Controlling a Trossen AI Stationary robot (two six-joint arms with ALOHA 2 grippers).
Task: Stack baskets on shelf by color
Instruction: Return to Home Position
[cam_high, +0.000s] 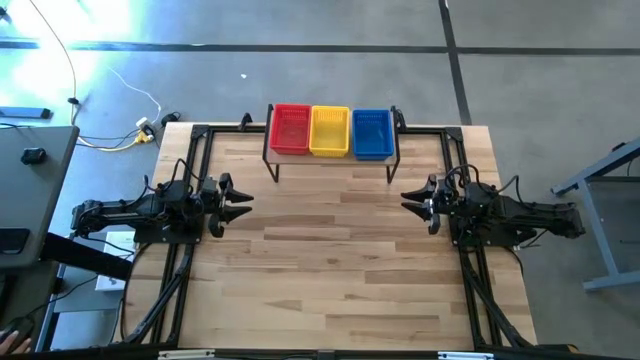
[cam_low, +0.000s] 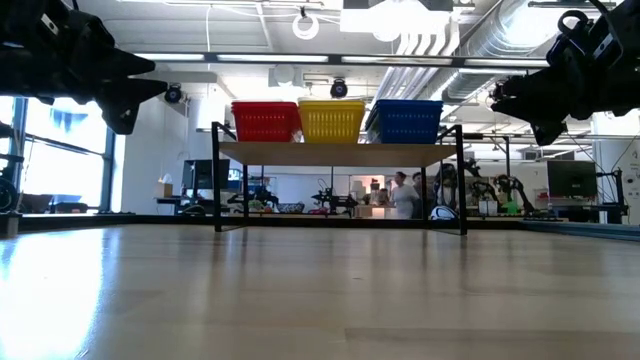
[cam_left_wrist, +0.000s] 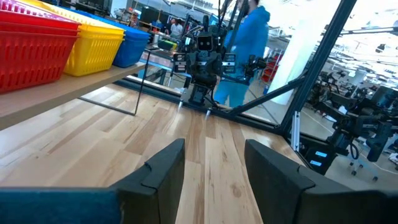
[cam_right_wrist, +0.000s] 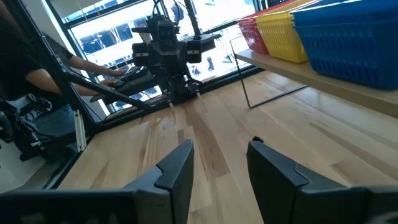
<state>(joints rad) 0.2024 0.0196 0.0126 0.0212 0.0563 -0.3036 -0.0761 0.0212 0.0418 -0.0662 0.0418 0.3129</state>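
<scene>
The light-wood shelf (cam_high: 333, 160) on thin black legs stands at the table's far edge. On it sit side by side a red basket stack (cam_high: 291, 129), a yellow basket stack (cam_high: 330, 131) and a blue basket stack (cam_high: 372, 133); the low view shows them as red (cam_low: 265, 121), yellow (cam_low: 331, 120) and blue (cam_low: 405, 121). My left gripper (cam_high: 245, 202) hovers open above the table's left side, and my right gripper (cam_high: 408, 201) hovers open above its right side. Both point toward the table's middle and hold nothing.
Black frame rails (cam_high: 190, 160) run along the table's left, right and far sides. The wooden tabletop (cam_high: 330, 260) spreads between the arms and toward the near edge. A person in blue (cam_left_wrist: 245, 37) stands beyond the table's right side, and a person's arm (cam_right_wrist: 93, 65) shows beyond its left.
</scene>
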